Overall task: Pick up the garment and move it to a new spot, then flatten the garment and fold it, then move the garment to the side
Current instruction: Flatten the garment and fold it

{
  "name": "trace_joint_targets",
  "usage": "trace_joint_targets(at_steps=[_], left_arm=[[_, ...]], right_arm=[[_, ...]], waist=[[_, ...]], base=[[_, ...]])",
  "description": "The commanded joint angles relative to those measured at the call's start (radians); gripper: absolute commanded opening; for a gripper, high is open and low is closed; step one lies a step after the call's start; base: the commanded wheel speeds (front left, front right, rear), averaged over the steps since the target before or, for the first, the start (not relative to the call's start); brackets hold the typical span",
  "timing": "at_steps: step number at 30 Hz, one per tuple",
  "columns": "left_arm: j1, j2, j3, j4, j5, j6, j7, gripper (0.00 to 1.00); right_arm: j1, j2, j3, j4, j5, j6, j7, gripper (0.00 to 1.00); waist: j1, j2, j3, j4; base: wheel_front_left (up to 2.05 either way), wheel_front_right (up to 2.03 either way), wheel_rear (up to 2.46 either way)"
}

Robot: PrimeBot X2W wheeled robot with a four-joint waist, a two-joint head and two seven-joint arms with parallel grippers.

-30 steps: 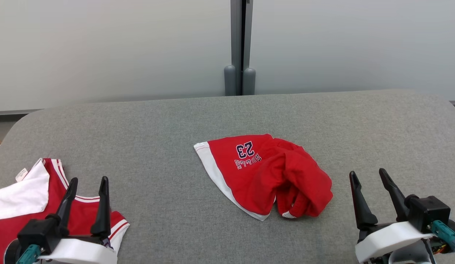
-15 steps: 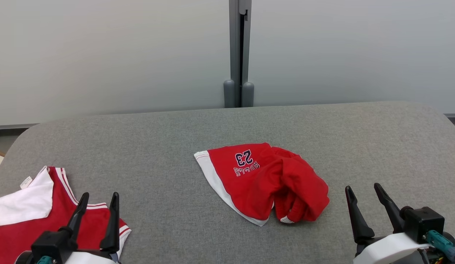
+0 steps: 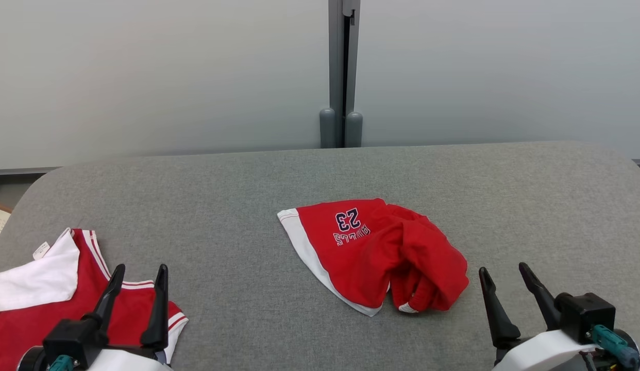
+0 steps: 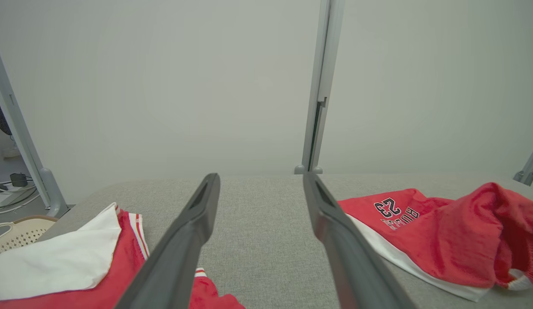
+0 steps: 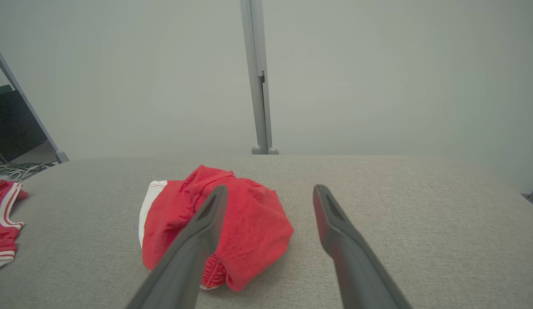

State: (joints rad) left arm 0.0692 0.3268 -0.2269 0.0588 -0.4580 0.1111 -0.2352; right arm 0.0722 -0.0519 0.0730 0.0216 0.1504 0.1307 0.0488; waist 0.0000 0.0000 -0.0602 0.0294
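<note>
Red shorts (image 3: 382,252) lie crumpled on grey table (image 3: 248,175) (beige basket (image 4: 17,227) beside it).

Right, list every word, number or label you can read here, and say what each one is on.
"23": dark numerals on the red shorts, upside down in the head view.
"BULLS": arched word next to the number on the same shorts, also upside down; small, so this is a best reading.
White tag at the edge of the red and white jersey on the left: too small to read.
</note>
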Motion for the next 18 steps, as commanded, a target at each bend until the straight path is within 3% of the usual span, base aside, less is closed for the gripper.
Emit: trace_joint_targets(at_steps=[1, 14, 15, 16, 18], left_arm=[[-0.021, 0.005, -0.001, -0.009, 0.009, 0.006, 0.005, 1.0], [-0.13, -0.005, -0.047, -0.038, 0.025, -0.03, 0.014, 1.0], [-0.138, -0.007, -0.051, -0.035, 0.027, -0.033, 0.011, 1.0], [-0.147, -0.008, -0.052, -0.033, 0.026, -0.035, 0.009, 1.0], [-0.163, -0.011, -0.056, -0.027, 0.028, -0.041, 0.005, 1.0]], right_arm=[[0.004, -0.005, 0.007, 0.016, -0.003, 0.0, 0.012, 1.0], [-0.096, -0.005, 0.068, 0.22, -0.037, 0.0, 0.005, 1.0], [-0.111, -0.005, 0.062, 0.229, -0.048, 0.0, -0.002, 0.24], [-0.127, -0.005, 0.056, 0.236, -0.052, 0.0, -0.007, 0.0], [-0.151, -0.008, 0.041, 0.228, -0.06, 0.0, -0.022, 0.0]], waist=[[0.0, 0.0, 0.006, 0.006], [0.0, 0.0, 0.133, 0.077], [0.0, 0.0, 0.142, 0.081], [0.0, 0.0, 0.15, 0.083], [0.0, 0.0, 0.163, 0.089]], base=[[0.0, 0.0, 0.0], [0.0, 0.0, 0.0], [0.0, 0.0, 0.0], [0.0, 0.0, 0.0], [0.0, 0.0, 0.0]])
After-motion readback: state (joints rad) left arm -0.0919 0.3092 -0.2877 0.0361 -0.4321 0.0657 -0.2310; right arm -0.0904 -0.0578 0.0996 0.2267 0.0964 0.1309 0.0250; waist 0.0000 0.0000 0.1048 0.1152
